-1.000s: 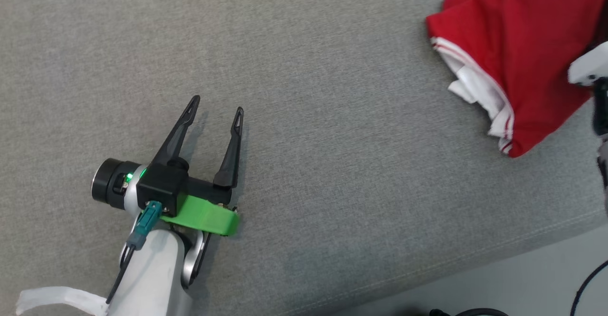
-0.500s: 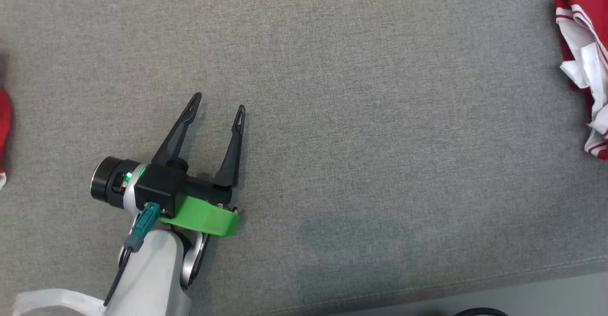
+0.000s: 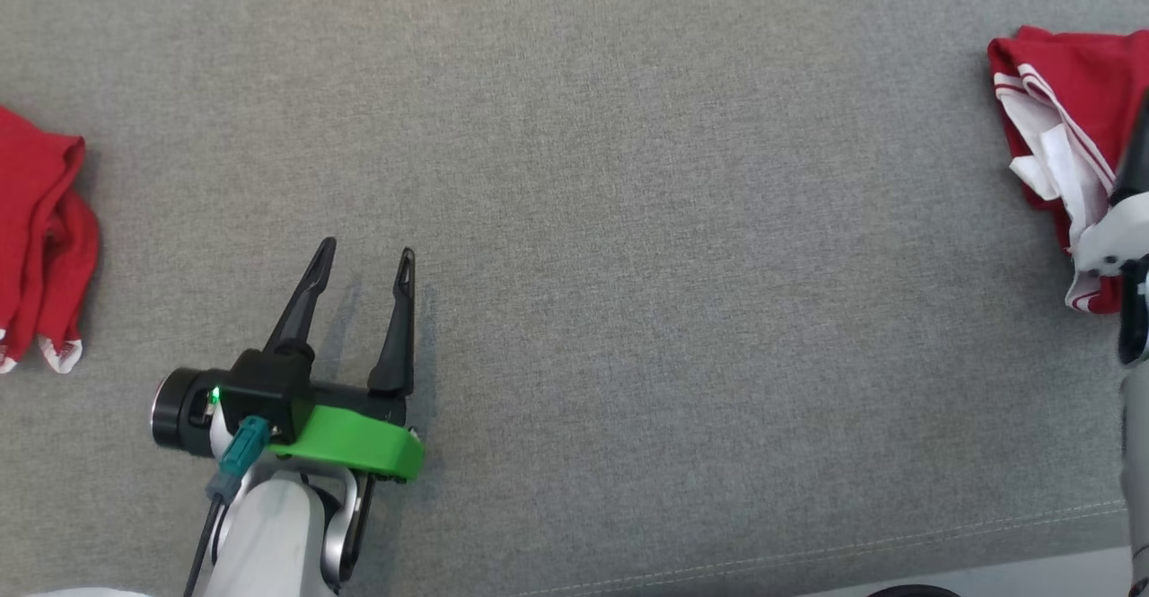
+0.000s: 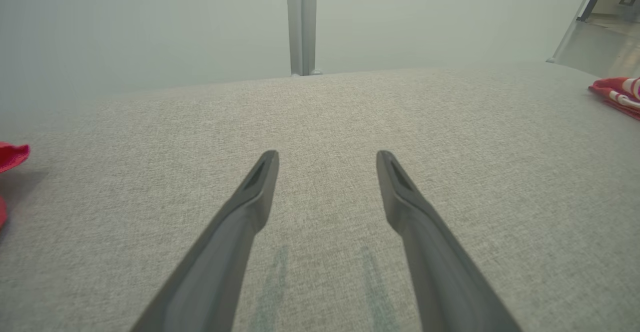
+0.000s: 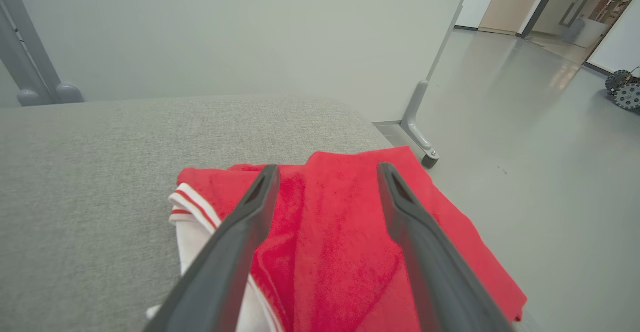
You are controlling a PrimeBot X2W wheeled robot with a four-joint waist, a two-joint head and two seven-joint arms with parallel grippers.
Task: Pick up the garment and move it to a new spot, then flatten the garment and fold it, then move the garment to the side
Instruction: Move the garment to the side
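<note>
The left gripper (image 3: pixel 367 248) hovers over the grey bench (image 3: pixel 628 220), jaws wide and empty. The right gripper (image 5: pixel 327 167), jaws also wide, sits over the red-and-white garment (image 5: pixel 340 232).

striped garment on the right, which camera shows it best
The right wrist view: the garment lies close and large under the open right gripper. The head view has it at its right edge, partly behind the right arm. The left wrist view catches a sliver far right.

Left gripper (image 3: pixel 367 249) — long black fingers (image 3: pixel 303 296), green bracket (image 3: pixel 350 440), teal connector (image 3: pixel 241 449) (green LED (image 3: pixel 215 394) lit), pale forearm (image 3: pixel 269 543).
</note>
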